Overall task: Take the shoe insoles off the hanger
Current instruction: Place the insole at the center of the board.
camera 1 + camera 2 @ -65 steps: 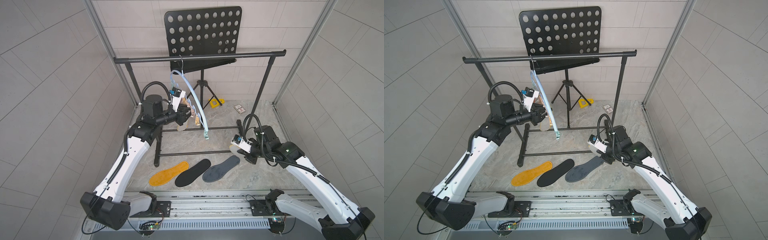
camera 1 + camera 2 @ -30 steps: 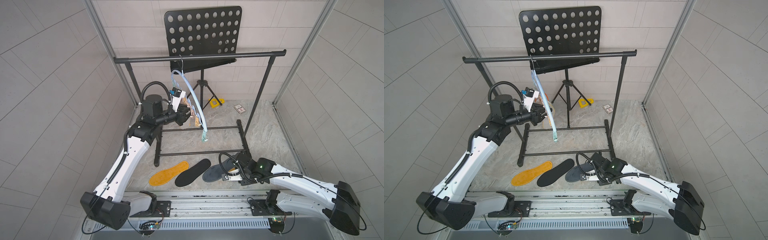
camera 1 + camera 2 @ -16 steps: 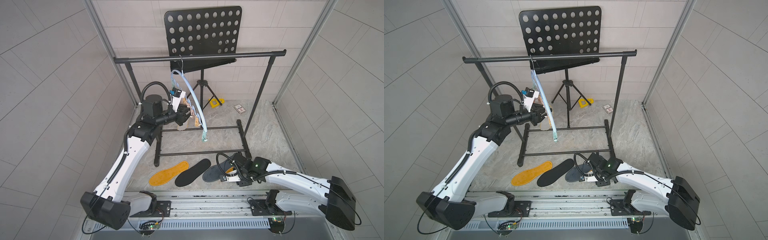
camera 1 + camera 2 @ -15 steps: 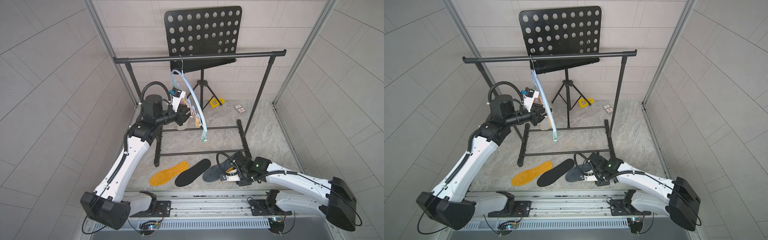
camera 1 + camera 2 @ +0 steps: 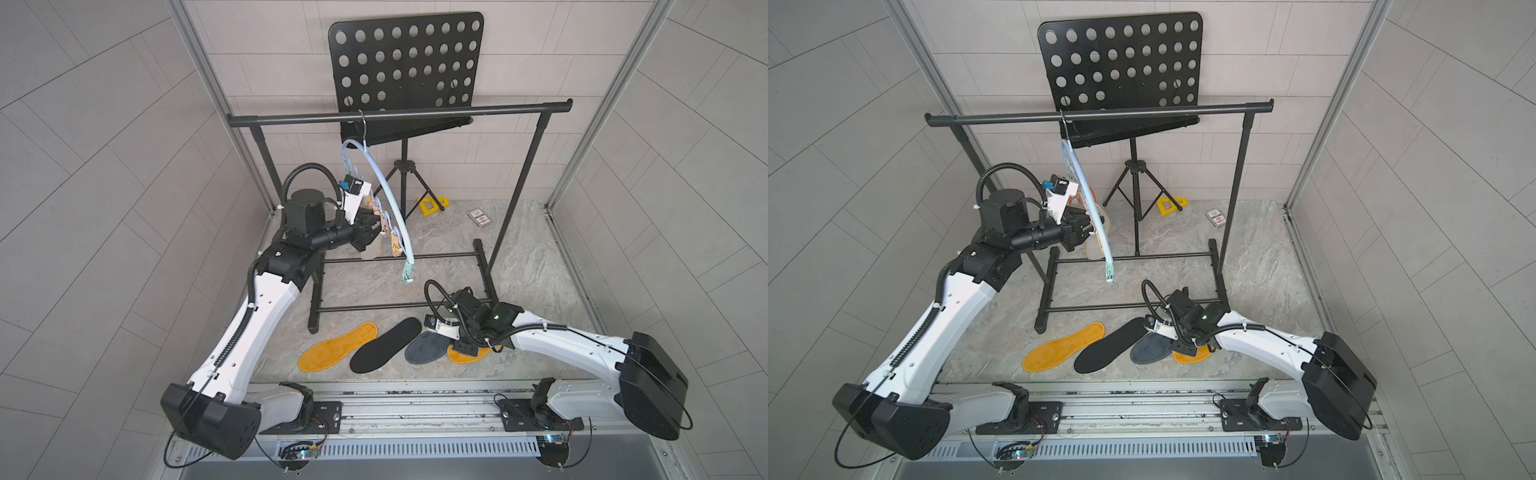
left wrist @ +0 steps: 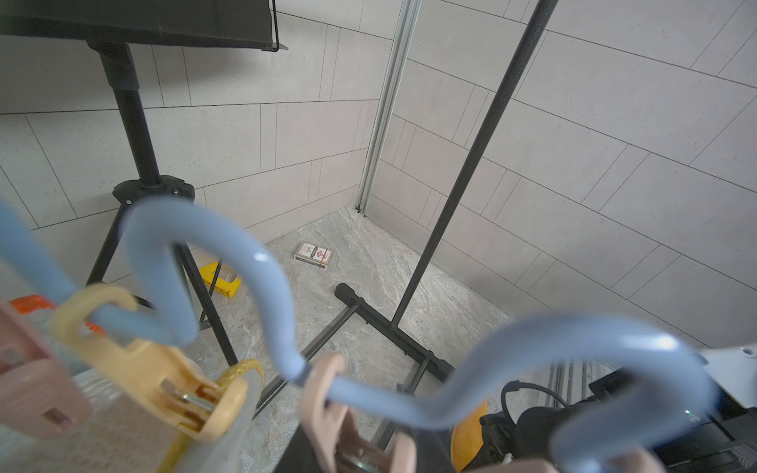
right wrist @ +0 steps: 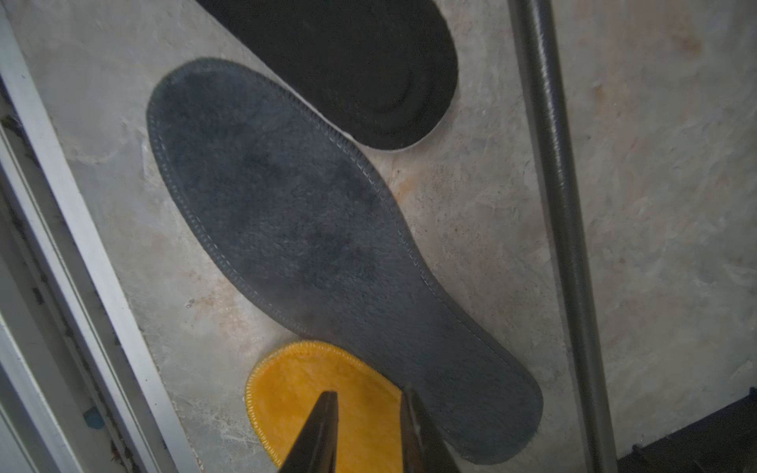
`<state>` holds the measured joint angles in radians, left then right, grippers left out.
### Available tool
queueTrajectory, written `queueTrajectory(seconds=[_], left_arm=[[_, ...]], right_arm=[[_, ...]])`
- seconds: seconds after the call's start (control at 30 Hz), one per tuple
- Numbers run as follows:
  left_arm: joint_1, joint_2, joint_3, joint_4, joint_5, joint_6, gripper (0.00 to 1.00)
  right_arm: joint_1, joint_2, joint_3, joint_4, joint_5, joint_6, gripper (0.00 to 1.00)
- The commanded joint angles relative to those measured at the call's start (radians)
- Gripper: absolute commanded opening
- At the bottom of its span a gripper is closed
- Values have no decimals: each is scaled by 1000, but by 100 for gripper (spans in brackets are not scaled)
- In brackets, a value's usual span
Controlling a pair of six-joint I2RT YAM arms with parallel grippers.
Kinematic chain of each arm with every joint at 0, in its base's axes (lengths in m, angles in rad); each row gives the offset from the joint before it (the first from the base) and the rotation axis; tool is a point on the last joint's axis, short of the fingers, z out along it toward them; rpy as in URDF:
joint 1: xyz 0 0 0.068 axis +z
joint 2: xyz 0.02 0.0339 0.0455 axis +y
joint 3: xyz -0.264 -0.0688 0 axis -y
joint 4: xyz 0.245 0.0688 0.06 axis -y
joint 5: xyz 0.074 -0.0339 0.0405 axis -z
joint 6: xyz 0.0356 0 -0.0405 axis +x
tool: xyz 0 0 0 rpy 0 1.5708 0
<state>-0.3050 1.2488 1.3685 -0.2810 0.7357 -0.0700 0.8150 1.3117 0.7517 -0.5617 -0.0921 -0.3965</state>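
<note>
the yellow insole (image 7: 295,381), which the right gripper (image 7: 368,395) carried up by the rack (image 5: 399,114) moments ago, now lies flat near the table's (image 5: 540,257) front edge. it touches the dark grey insole (image 5: 424,349), fuzzy with a stitched rim. the black insole (image 5: 386,345) and a second yellow insole (image 5: 338,347) lie further along that edge, so four are down. the right gripper hovers just above it, jaws a little apart, clamped on nothing. the pale blue hanger (image 5: 390,199) hangs tilted and carries at least one pale insole (image 6: 123,434) in its clips (image 6: 164,381). the left gripper (image 5: 372,226) sits by them; i cannot tell how its jaws stand.
</note>
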Motion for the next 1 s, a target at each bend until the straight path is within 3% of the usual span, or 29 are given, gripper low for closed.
queueTrajectory(seconds=[0.0, 0.13, 0.63, 0.97], left_arm=[[3, -3, -9, -17, 5, 17, 9], [4, -4, -9, -18, 2, 15, 9], [3, 5, -2, -15, 4, 10, 9], [4, 11, -2, -20, -6, 14, 10]], right_arm=[[-4, 5, 2, -21, 1, -50, 29], [-2, 3, -9, -56, -28, -97, 29], [34, 103, -47, -52, 48, -102, 24], [52, 23, -121, -53, -9, -144, 23]])
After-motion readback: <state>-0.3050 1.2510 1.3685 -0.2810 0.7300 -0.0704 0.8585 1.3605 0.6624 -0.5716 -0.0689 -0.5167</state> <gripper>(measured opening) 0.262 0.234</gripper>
